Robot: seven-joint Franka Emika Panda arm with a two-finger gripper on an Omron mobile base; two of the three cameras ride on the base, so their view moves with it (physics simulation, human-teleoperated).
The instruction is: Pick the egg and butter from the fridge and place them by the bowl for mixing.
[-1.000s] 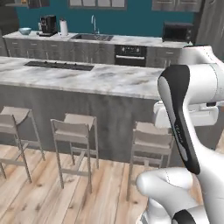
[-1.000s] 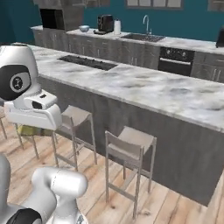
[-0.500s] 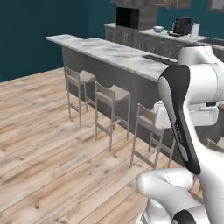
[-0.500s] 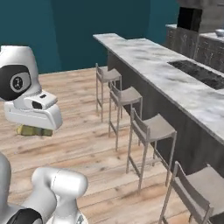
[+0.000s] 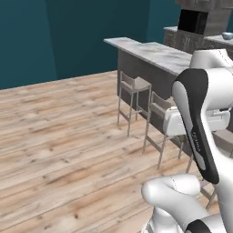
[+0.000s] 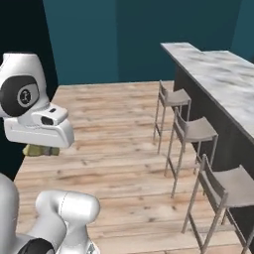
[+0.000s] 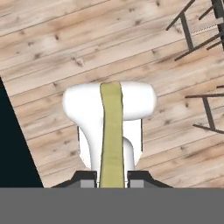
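Observation:
My gripper (image 7: 112, 177) is shut on the butter (image 7: 111, 131), a thin yellow-green stick that runs up from between the two dark fingertips (image 7: 87, 177) over the wooden floor. In the right base view the butter (image 6: 41, 150) pokes out under the white hand at the left. The bowl (image 5: 227, 35), small and pale blue-white from here, sits on the back counter at the far right. The egg and the fridge are out of view.
A long island with a marble top (image 5: 154, 52) (image 6: 218, 74) runs along the right. Grey stools (image 5: 134, 86) (image 6: 173, 96) (image 6: 198, 131) stand in a row before it. Wooden floor (image 5: 59, 136) spreads to the left, up to a teal wall (image 6: 114, 39).
The whole picture has swung: the base has turned, so the island and stools now lie to the right and open floor to the left. The gripper stays shut on the butter.

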